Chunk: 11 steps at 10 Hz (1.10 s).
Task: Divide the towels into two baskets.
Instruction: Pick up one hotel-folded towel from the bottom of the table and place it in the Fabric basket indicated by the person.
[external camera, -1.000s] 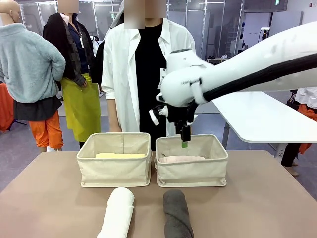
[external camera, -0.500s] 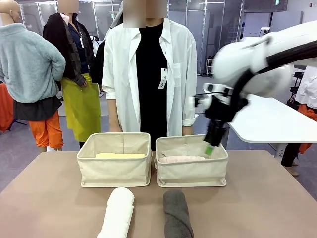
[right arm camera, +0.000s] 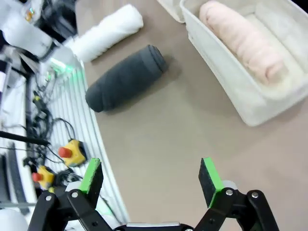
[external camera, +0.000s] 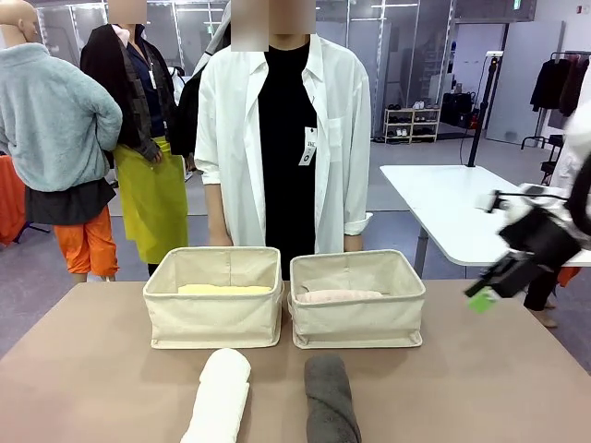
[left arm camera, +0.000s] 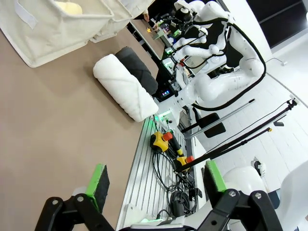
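- surface [external camera: 92, 369]: uniform matte taupe-brown, no pattern.
- left basket [external camera: 212, 318] and right basket [external camera: 358, 321]: plain cream-beige canvas, identical in tone, no print.
- pale yellow towel [external camera: 224, 289]: soft yellow terry, seen against the left basket's cream lining.
- pale pink towel [right arm camera: 240, 41]: light blush pink, one even tone.
- white towel [external camera: 219, 397]: clean white, no stripe or border.
- dark grey towel [external camera: 331, 399]: charcoal grey, one even tone.
- left end effector [left arm camera: 156, 179] and right end effector [right arm camera: 150, 175]: black linkages, bright green pads.
- emergency-stop boxes [left arm camera: 159, 142]: yellow housings, red buttons.
- person's shirt [external camera: 231, 138]: white, worn open over a black top [external camera: 284, 157].
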### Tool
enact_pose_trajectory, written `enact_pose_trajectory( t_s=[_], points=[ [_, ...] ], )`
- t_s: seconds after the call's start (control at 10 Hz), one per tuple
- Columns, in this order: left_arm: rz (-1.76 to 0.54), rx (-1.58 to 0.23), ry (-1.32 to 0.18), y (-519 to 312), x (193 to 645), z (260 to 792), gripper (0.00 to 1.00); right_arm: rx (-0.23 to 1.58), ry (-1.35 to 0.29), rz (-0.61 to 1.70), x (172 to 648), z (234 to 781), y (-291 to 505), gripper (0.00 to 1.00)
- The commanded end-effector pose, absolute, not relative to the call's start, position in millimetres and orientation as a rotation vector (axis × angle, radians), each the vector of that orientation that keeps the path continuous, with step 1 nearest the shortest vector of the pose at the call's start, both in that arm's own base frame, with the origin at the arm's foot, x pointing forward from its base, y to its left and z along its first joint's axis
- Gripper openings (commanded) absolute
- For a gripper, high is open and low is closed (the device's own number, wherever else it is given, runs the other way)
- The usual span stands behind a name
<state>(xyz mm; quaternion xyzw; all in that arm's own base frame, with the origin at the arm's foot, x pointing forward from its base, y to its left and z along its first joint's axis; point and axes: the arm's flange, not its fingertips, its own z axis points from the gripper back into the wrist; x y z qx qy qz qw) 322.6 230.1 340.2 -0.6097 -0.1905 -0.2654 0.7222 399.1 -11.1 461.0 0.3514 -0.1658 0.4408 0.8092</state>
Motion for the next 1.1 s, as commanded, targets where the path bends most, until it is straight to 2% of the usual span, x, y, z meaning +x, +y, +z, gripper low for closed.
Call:
enact_pose_trajectory(
  t_s=[0.0, 0.2, 0.4, 0.7, 0.8, 1.0],
  points=[
    [-0.595, -1.351, -0.437, 230.5, 318.0, 342.8, 1.0, 0.894, -0.386, 0.753, 386.4, 457.6, -71.1, 1.0],
    [-0.595, -1.351, -0.437, 230.5, 318.0, 342.8, 1.0, 1.032, -0.354, 0.535, 354.1, 434.1, -143.7, 1.0],
    [-0.595, -1.351, -0.437, 230.5, 318.0, 342.8, 1.0, 1.138, -0.301, 0.434, 335.7, 410.8, -181.4, 1.0],
    [-0.595, -1.351, -0.437, 230.5, 318.0, 342.8, 1.0, 1.238, -0.226, 0.291, 353.0, 374.3, -190.8, 1.0],
    [-0.595, -1.351, -0.437, 230.5, 318.0, 342.8, 1.0, 1.173, -0.28, 0.397, 321.3, 384.6, -195.7, 1.0],
    [-0.595, -1.351, -0.437, 230.5, 318.0, 342.8, 1.0, 1.173, -0.28, 0.397, 321.3, 384.6, -195.7, 1.0]
  ],
)
